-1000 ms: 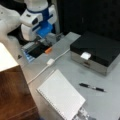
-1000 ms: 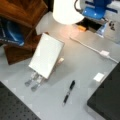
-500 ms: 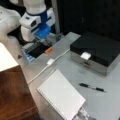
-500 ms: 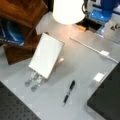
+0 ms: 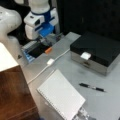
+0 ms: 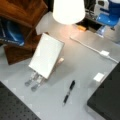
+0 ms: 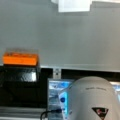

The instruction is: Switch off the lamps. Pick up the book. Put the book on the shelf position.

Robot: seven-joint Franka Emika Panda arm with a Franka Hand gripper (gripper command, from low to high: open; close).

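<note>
We see the arm [image 5: 37, 17] at the top left of a front view, white with blue parts. Its claw [image 5: 43, 40] hangs well up over a dark tray [image 5: 33, 51] at the back of the grey desk [image 5: 75, 72]. The claw is near a small orange block [image 5: 48, 50] at the tray's edge. We cannot tell if the claw is spread or pressed together. It holds nothing that we can see.

The book [image 5: 61, 98] is not picked up. In both front views it leans tilted on a small stand, white and flat, with dots along one edge. In a front view the stand's clear feet [image 6: 33, 81] stick out under the book [image 6: 46, 55].

The shelf [image 5: 15, 95] is the big brown wood block, just beside the book. Its flat top has no book on it.

A lamp [image 6: 68, 10] glows bright white in a front view, so it is on.

A white cord [image 5: 47, 65] runs over the desk with a small white switch [image 5: 50, 61] on it. A black pen [image 5: 91, 87] lies on the desk, apart from the book. A black box [image 5: 96, 51] with a white label [image 5: 85, 55] sits at a front view's right.

In the wrist view the orange block [image 7: 20, 59] is at the left, next to the dark tray [image 7: 20, 87].
</note>
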